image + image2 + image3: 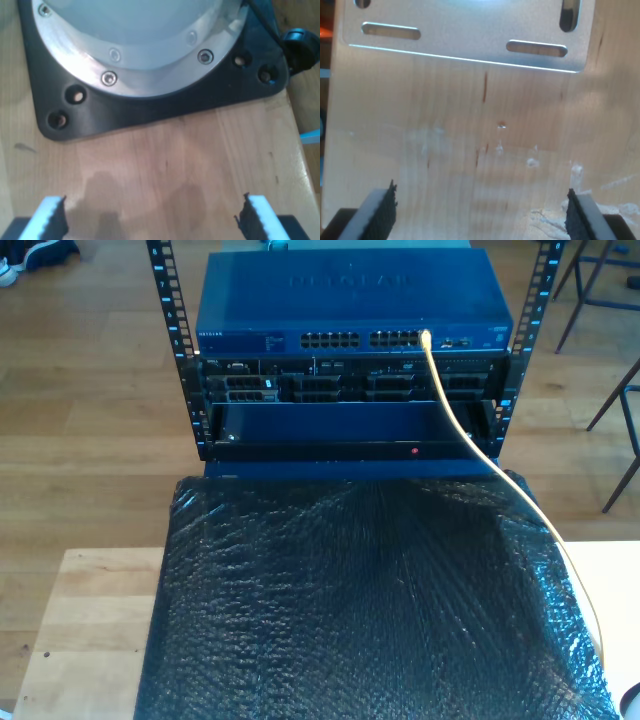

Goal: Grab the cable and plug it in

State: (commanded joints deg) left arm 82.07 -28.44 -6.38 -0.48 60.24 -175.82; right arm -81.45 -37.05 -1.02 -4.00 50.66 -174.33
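My first tool (150,217) hangs released over bare wooden tabletop (175,155), near a black base plate (150,107). My second tool (480,212) is likewise spread wide, grasping nothing. In the exterior view, the thin pale-yellow cable (500,475) climbs from that view's right edge across black bubble wrap (360,610) into the blue switch (350,300). Its plug is too small to make out.

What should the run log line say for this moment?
cable: end at blue switch port | my first gripper: open, empty | my second gripper: open, empty
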